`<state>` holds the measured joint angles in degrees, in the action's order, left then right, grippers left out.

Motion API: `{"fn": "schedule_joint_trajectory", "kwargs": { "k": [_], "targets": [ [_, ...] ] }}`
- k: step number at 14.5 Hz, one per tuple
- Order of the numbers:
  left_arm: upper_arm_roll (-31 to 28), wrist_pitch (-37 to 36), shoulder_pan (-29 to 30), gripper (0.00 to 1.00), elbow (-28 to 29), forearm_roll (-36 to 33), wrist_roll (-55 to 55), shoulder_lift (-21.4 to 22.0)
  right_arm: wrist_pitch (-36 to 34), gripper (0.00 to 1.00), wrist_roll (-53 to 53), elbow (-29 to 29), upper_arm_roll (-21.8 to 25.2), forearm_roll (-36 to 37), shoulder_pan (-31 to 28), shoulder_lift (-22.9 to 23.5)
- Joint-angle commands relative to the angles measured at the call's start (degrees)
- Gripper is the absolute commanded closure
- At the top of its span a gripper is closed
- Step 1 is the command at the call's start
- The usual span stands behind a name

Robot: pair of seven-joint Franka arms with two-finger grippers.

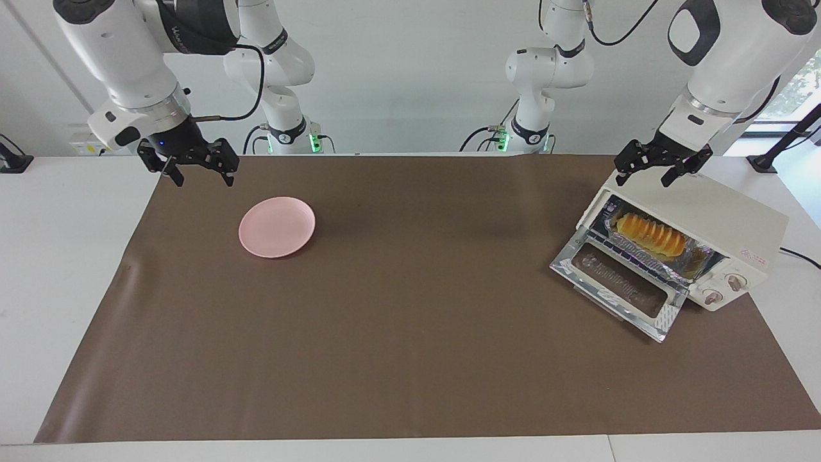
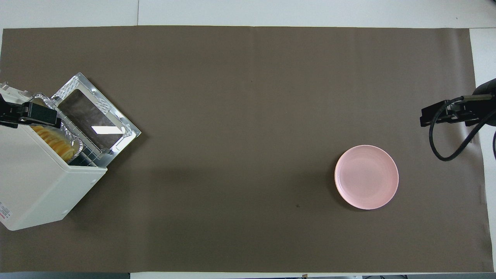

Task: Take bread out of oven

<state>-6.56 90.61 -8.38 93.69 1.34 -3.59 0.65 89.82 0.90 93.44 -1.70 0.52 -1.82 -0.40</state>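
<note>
left pincer (image 1: 653,173): raised over the top corner of the oven (image 1: 718,224), fingers apart, gripping nothing

right pincer (image 1: 201,173): raised over the brown mat (image 1: 410,333) at the right arm's end of the worktop (image 1: 64,269), fingers apart, empty; the arm waits

oven: cream-white, directly under the left pincer, set askew on the mat at the left arm's end of the worktop; glass door (image 1: 619,289) dropped open and lying flat in front of the cavity; two knobs beside the opening

bread (image 1: 649,235): yellow-orange ridged loaf, inside the oven, below the left pincer and not touched by it; lies on a crinkled foil tray (image 1: 689,260), which appears to rest on the wire rack, though the rack is hard to make out

pink plate (image 1: 277,226): bare, on the mat, near the right pincer and lower than it, well apart from the oven
</note>
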Motion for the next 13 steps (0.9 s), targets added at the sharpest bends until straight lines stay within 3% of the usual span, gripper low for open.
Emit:
{"fn": "schedule_joint_trajectory", "kwargs": {
  "k": [1, 13],
  "targets": [
    [-0.30, 0.27, -0.06, 0.00, -1.06, 0.51, -0.81, -0.82, 0.27, 0.00, -1.43, 1.48, -0.41, -0.26, -0.73, -1.36],
    [-0.21, 0.36, 0.29, 0.00, 0.62, -1.95, -0.63, -0.03, 0.18, 0.00, -1.43, 1.40, -0.41, -0.17, -0.73, -1.36]
  ]
}}
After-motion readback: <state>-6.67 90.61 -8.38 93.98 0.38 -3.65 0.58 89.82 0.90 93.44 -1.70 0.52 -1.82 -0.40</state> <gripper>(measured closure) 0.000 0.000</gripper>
